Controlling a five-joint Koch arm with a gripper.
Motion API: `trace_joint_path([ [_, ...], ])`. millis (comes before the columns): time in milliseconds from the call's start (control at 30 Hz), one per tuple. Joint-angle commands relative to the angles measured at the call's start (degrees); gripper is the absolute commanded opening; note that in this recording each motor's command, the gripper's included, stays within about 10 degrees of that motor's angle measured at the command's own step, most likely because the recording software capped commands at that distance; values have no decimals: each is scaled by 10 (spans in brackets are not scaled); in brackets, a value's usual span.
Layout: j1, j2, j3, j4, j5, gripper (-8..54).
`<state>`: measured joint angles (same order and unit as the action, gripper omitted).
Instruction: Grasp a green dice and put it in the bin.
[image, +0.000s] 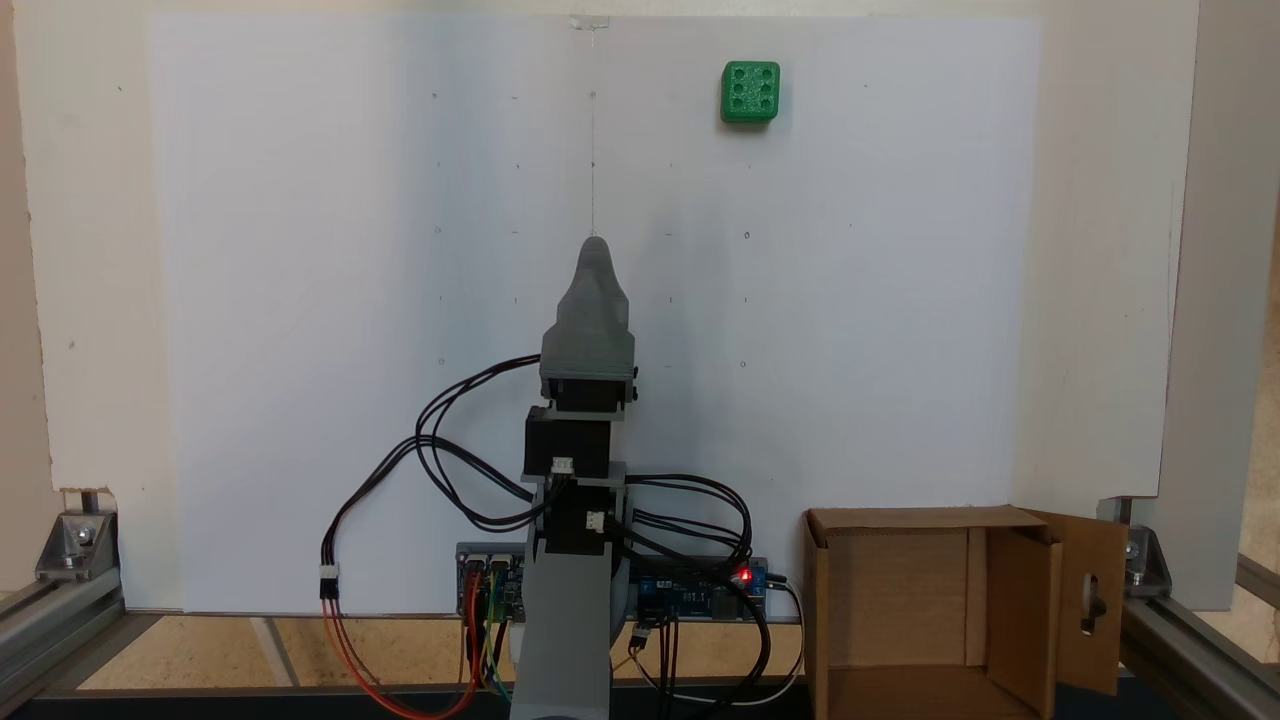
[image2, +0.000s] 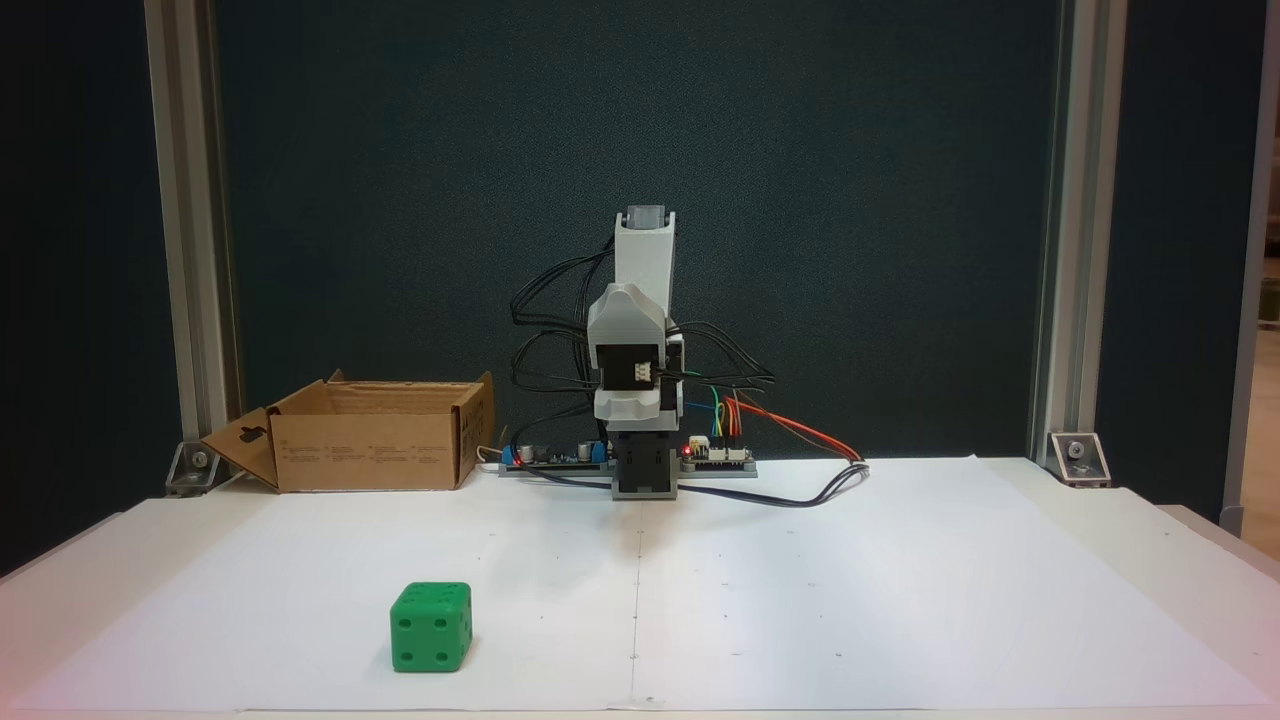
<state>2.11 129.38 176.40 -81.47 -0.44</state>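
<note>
From my remote station, I see the Koch arm (image: 565, 560) folded at the middle of the near edge of the white paper sheet (image: 300, 300), its grey gripper (image: 594, 243) pointing out along the sheet's centre crease in a fixed view from above. Its jaws lie stacked so that one grey tip shows, and I cannot tell whether they are apart or together; nothing is visibly held. In the front-facing fixed view the arm (image2: 640, 400) is tucked upright over its black base, against a dark backdrop.

The green dice (image: 750, 92) sits alone near the far edge of the sheet, right of the crease in that top view, well apart from the gripper, with its six-pip face up. From the front, the dice (image2: 431, 627) rests flat on the paper near the camera, left of centre, a four-pip face toward the lens.

The bin (image: 1020, 590), an open cardboard box, stands beside the arm's base at the sheet's near right corner in the top view, one flap with a slot cutout swung outward. From the front the box (image2: 370, 452) sits at back left. Black, red and coloured cables (image: 440, 470) loop from the arm to circuit boards on either side of the base, where a red light glows.
</note>
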Motion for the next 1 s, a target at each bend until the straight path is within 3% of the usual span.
trace_joint_path([
  [0, -5, 62, 27, -17, 15, 446],
  [800, -32, 62, 17, -13, 14, 439],
  [967, -29, 62, -53, 144, 12, 440],
])
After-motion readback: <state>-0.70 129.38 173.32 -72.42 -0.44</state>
